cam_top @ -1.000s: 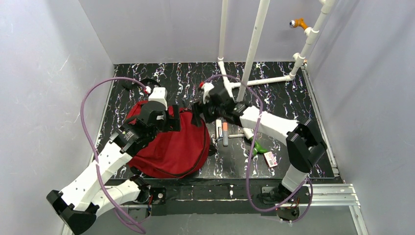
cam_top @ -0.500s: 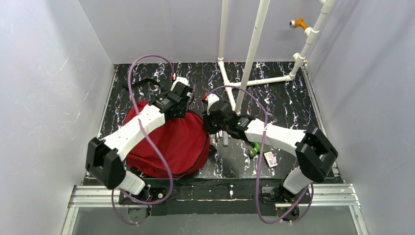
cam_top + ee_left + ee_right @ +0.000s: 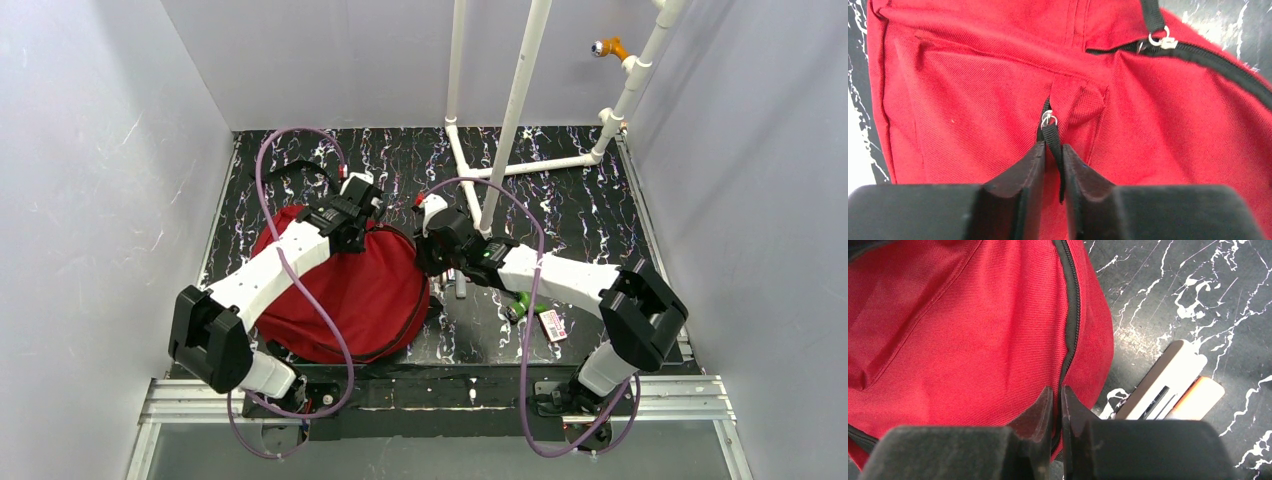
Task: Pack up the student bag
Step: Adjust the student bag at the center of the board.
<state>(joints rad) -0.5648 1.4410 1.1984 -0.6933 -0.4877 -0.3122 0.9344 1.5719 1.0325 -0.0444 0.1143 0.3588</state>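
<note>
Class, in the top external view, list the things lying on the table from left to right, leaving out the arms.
student bag → white stick-shaped item → green object → red-and-white card

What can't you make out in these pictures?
Inside the student bag: hidden by its fabric, every view.
Whether the right gripper pinches the bag: right wrist view, its fingers cover the contact.
White and orange items: cut off behind that gripper; top view, arm partly covers them.

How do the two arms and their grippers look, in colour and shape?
The left arm and right arm have white links, black joints and a looping purple cable each. The left gripper and right gripper have black wedge-shaped fingers.
</note>
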